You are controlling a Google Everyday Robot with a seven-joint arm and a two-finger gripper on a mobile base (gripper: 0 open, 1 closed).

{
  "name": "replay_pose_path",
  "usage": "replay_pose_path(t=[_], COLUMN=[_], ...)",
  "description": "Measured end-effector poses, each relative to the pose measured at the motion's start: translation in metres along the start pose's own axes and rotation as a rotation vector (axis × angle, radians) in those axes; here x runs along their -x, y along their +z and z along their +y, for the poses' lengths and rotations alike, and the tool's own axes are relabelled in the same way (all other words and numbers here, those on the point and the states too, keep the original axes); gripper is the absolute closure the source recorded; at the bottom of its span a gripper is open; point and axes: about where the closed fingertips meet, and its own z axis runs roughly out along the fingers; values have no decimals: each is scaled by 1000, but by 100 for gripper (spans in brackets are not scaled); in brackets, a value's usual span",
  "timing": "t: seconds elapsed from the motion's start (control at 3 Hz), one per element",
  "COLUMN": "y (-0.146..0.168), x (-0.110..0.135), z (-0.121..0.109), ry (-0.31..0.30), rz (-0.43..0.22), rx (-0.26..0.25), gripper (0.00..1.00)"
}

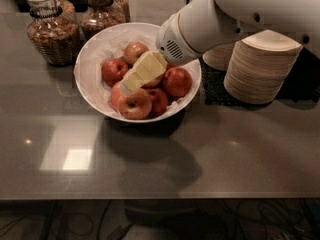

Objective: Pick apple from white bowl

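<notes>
Hanging low over the white bowl [90, 79], the gripper [132, 80] points down and to the left, its pale yellow end just above the heap of fruit. Jaws: cannot tell whether wide or narrow; from here they read as one pale block. Nothing seen held.

White arm [215, 19] comes in from the upper right and crosses the bowl's far rim.

The apple [135, 51], orange-red with a tan russet patch, lies at the back of the bowl, just beside the upper edge of the gripper. It looks untouched and is still in the bowl.

Other fruit in the bowl:
- yellowish-red apple [134, 104] at the front, under the gripper's tip
- dark red apple [114, 70] on the left
- dark red apple [177, 81] on the right
- another red one [159, 100] low at the front, partly hidden

Bowl stands on the grey bench [200, 154]. Two glass jars [52, 29] of brown contents stand behind it to the left. Stacked beige paper bowls [260, 66] stand to its right on a dark mat [215, 86].
</notes>
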Motion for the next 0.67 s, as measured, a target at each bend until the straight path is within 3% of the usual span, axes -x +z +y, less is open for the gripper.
replay_pose_path(t=[0.67], y=[29], x=[-11], z=[-12], ry=[65], rz=[59], rx=[-46], gripper=[0])
